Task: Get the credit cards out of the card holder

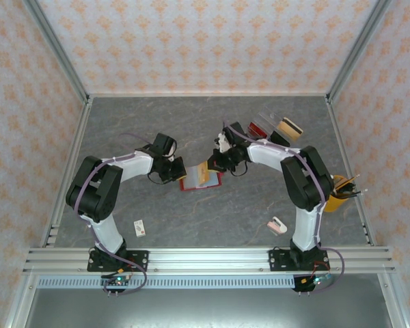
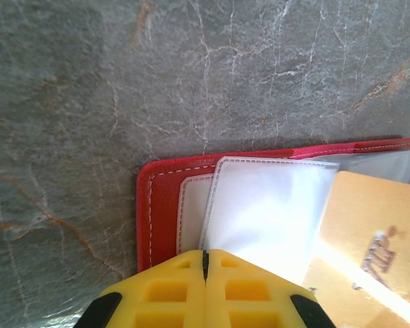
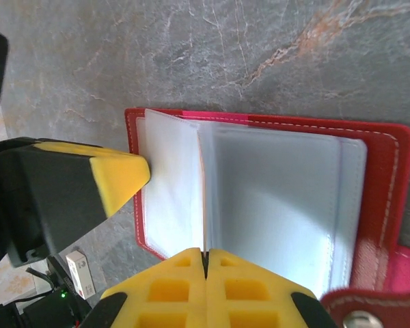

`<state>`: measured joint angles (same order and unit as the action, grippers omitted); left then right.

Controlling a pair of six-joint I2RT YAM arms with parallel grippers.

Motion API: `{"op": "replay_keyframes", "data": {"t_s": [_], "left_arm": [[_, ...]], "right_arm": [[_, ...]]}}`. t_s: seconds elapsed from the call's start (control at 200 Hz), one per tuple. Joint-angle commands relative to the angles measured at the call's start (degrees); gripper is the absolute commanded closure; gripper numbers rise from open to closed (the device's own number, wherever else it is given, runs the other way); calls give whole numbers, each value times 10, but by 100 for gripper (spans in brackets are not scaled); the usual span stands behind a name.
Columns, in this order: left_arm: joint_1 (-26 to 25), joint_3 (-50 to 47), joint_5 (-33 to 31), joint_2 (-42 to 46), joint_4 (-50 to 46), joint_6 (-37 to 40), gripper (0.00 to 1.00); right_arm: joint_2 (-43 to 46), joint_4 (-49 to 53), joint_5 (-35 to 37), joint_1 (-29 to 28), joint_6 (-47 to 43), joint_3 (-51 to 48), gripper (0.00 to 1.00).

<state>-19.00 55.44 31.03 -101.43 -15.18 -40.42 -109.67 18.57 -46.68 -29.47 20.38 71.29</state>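
So, early days here: I'd call this the pin-it-open step, with no card pulled free yet. The left gripper (image 2: 205, 254) has its fingers pressed together with a clear sleeve between them, tips resting at the edge of the card holder (image 1: 191, 184). The holder lies opened flat on the table (image 1: 260, 212), between the two arms. Its clear sleeves (image 3: 273, 205) look mostly empty, but one yellowish-tan credit card (image 2: 372, 225) sits on the inner side. I can't tell if it's tucked in a pocket or lying loose on top.

The right gripper (image 3: 205, 254) is closed on the card's edge, tips at a sleeve edge. My guess for the next move is that one arm holds the holder down while the other pulls the card out.

Far right, a clear tray (image 1: 270, 117) holds a dark-red block (image 1: 257, 130) and a tan item (image 1: 290, 128), and a yellow cup (image 1: 340, 197) holds thin sticks.
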Motion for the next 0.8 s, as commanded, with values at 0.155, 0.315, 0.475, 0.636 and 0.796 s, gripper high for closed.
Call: {"op": "replay_keyframes", "data": {"t_s": [0.155, 0.315, 0.475, 0.636, 0.796], "left_arm": [[18, 14, 67, 43, 24, 3, 82], [42, -31, 144, 79, 129, -43, 70], [48, -72, 215, 109, 257, -104, 54], [48, -89, 248, 134, 347, -145, 44], [48, -98, 264, 154, 406, -167, 41]], "right_arm": [[71, 14, -27, 18, -35, -22, 100], [94, -4, -67, 24, -31, -24, 100], [113, -50, -121, 34, 4, -24, 100], [130, -98, -159, 41, 46, -22, 100], [134, -171, -195, 51, 106, -29, 100]]}}
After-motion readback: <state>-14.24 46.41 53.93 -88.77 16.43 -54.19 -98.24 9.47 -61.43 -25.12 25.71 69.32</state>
